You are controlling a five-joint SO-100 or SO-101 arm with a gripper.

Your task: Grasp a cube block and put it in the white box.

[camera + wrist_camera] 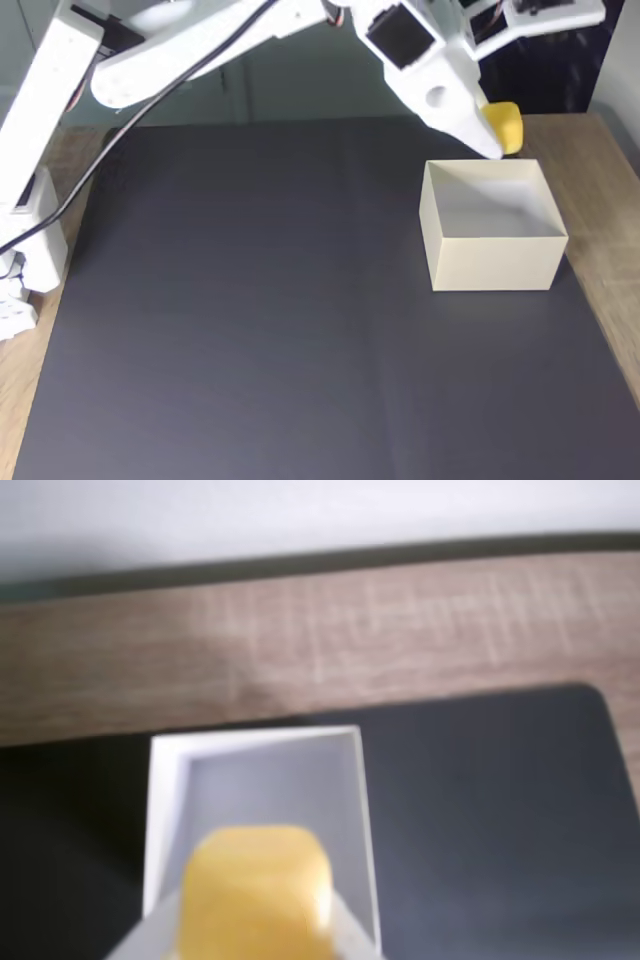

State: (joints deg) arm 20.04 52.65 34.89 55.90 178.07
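Gripper (497, 138): closed on the yellow cube, upper right of the fixed view, white fingers slanting down to the right; fingertips just above the far rim of the box.
Cube block (505, 126): small, yellow, rounded corners; held in the air at the fingertips, over the far wall of the box, touching no surface. In the wrist view (257, 890) large and blurred at bottom centre, in front of the box's opening.
White box (495, 262): cream-white, square, open-topped, thin walls, paler inside; right of centre in the fixed view, standing on the mat. In the wrist view (168, 790) lower left of centre, far corners and inner walls in sight.
Arm (230, 40): white, reaching from the upper left across the top of the fixed view; black cable along it.
Black mat (250, 330): covering most of the fixed view; dark, smooth.
Desk (600, 200): wood grain, showing along the right edge and at the left; in the wrist view (330, 630) a band across the upper middle.
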